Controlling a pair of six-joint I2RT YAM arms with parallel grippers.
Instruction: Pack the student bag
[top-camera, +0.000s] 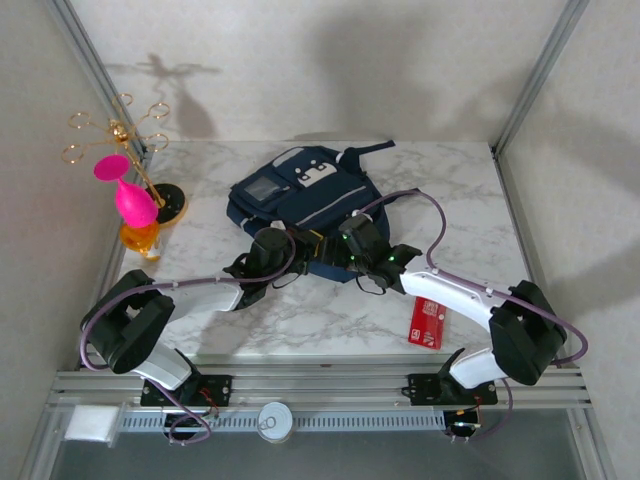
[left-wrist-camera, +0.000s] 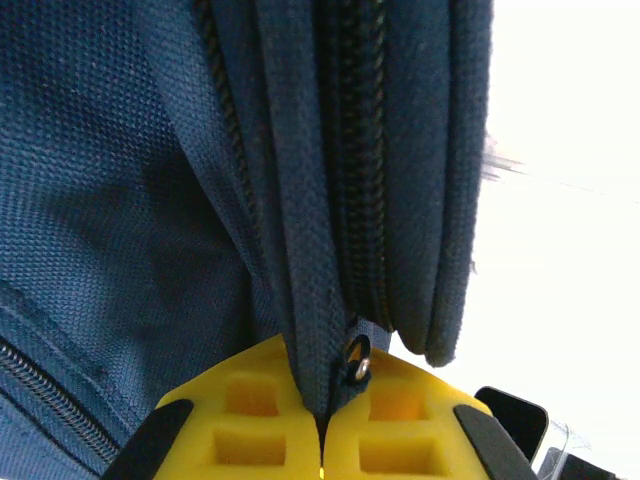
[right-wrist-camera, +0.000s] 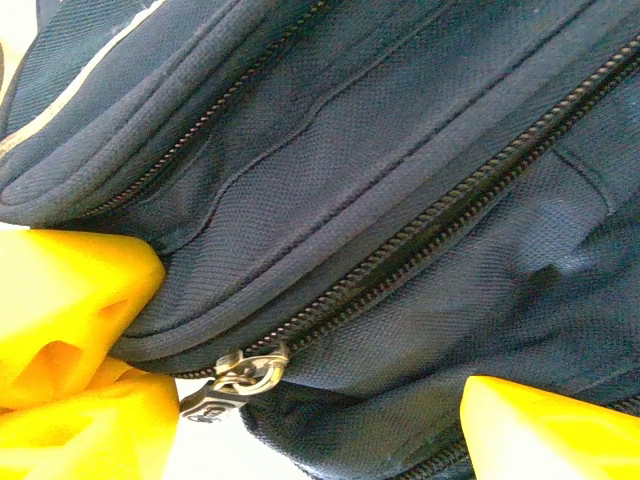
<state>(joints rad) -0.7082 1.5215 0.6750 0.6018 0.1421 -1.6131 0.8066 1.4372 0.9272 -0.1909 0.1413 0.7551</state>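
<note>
On the marble table (top-camera: 300, 315), one student bag (top-camera: 295, 195) — left end effector (left-wrist-camera: 325, 400) pinching its seam, right end effector (right-wrist-camera: 312, 338) spread.

Marbled white table (top-camera: 330, 320); pale walls (top-camera: 330, 60), apparently matte; aluminium posts (top-camera: 538, 75).

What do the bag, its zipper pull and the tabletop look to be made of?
The student bag: woven navy fabric, matte, likely nylon or polyester; the coarse weave shows in the wrist views. Zipper pull: metal by its look, dull silvery-bronze with glints. Tabletop: smooth white surface with grey marble veining; real stone or a printed laminate, I cannot tell.
</note>
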